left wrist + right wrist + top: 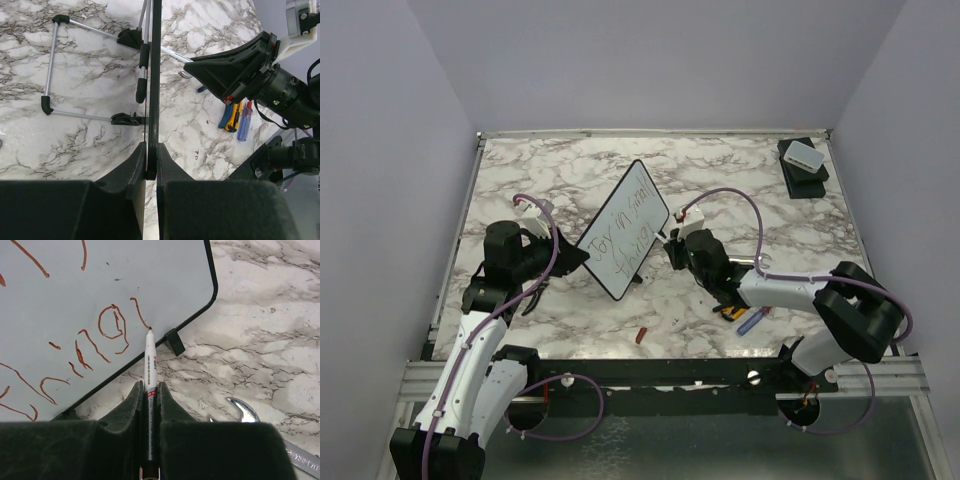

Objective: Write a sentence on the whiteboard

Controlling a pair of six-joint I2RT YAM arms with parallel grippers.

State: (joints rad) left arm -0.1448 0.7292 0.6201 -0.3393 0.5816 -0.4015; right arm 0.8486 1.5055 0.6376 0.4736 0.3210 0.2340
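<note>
Right wrist view: the right gripper is seen clenched on a slim white-barrelled marker, whose long axis runs straight forward out of the jaws, dark tip leading. That tip appears to rest on the small rectangular white whiteboard with thin black frame. It sits just right of the last loop of the thin handwritten sentence and just above the lower frame edge, near a little black foot. Little bare board lies between tip and rounded corner, so any further letter is judged to need a short stroke kept inside the frame. From the left wrist camera the board is seen edge-on, its frame pinched between the closed fingers of the left gripper. From above, the board is held tilted between both arms over the grey-veined marble tabletop, with the right arm at the writing face.
</note>
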